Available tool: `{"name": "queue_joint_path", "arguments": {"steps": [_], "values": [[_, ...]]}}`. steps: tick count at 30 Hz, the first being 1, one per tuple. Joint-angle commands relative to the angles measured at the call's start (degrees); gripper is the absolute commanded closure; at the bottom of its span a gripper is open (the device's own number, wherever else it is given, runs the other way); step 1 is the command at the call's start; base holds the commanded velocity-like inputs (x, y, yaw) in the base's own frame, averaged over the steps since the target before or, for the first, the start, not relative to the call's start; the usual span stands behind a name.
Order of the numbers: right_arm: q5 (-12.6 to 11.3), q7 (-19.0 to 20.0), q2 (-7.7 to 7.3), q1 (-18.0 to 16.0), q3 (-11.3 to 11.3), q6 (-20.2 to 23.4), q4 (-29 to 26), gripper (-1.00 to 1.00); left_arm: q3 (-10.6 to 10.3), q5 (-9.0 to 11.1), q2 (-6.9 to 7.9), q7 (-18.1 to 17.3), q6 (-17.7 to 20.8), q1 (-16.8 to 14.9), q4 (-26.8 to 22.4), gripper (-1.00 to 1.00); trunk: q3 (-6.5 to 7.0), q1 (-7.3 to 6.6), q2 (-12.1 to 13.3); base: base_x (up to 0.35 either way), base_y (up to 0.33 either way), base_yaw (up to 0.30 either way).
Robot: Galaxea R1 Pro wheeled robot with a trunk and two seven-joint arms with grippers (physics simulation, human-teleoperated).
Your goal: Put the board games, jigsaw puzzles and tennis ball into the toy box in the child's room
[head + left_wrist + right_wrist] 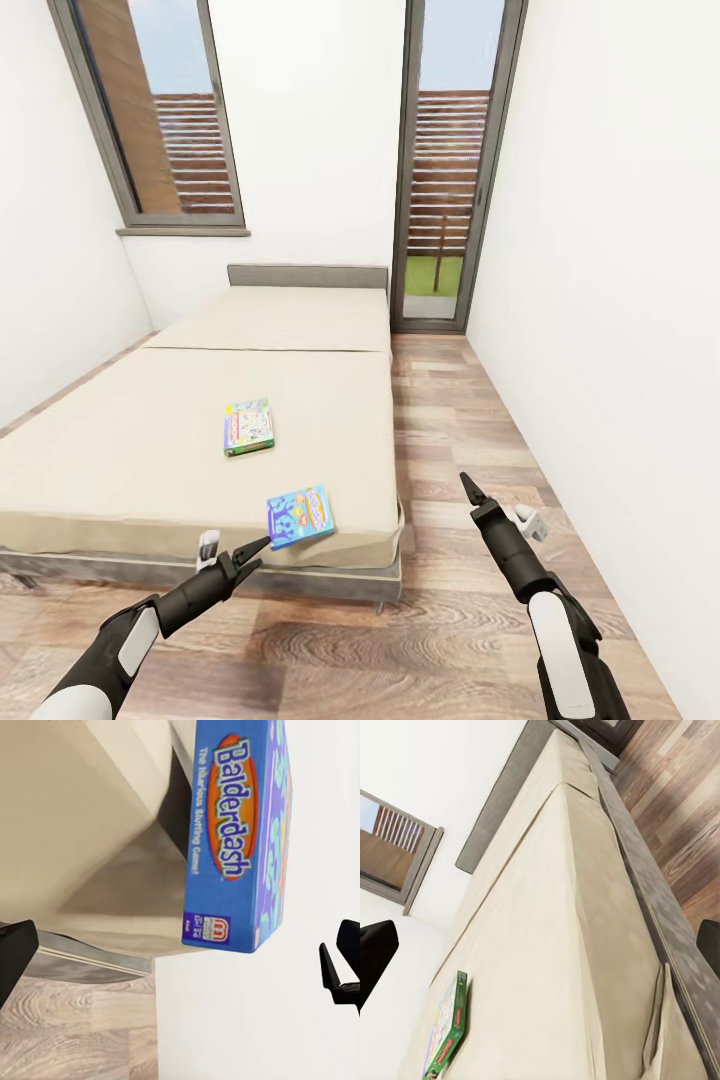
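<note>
Two board games lie on the cream bed (130, 450). The blue board game (300, 516) rests near the bed's front right corner, and its "Balderdash" side (225, 832) shows close up in the left wrist view. Farther in lies the yellow-green board game (248, 426), whose green edge (448, 1031) is seen on the mattress in the right wrist view. My left gripper (252, 556) hangs open just short of the blue box, touching nothing, with its fingers (341, 971) spread wide. My right gripper (467, 487) is open and empty over the floor, right of the bed.
A strip of wood-plank floor (470, 430) runs between the bed and the white right wall (620, 330). At its far end is a glass door (445, 200). A window (165, 120) sits higher up, to the left of the grey headboard (305, 276).
</note>
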Motion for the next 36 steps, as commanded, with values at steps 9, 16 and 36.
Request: {"name": "queue_joint_path", "arguments": {"steps": [9,16,36], "values": [[-0.5,0.2,0.07,-0.04,-0.2,0.53,-0.03,-1.0,0.06,0.17,-0.05,-0.11,0.49,-0.02,0.03,-1.0,-0.05,-0.01,-0.02,0.003,0.0,0.0],[-0.54,0.2,0.07,-0.04,-0.2,0.53,-0.03,-1.0,0.02,0.14,-0.07,-0.11,0.68,-0.03,0.07,-1.0,-0.05,-0.01,-0.02,0.0,-0.058,0.0],[-0.53,0.2,0.07,-0.04,-0.2,0.53,-0.03,-1.0,-0.09,-0.09,-0.16,-0.11,0.25,-0.02,0.09,-1.0,-0.05,-0.01,-0.02,0.0,-0.09,0.0]]}}
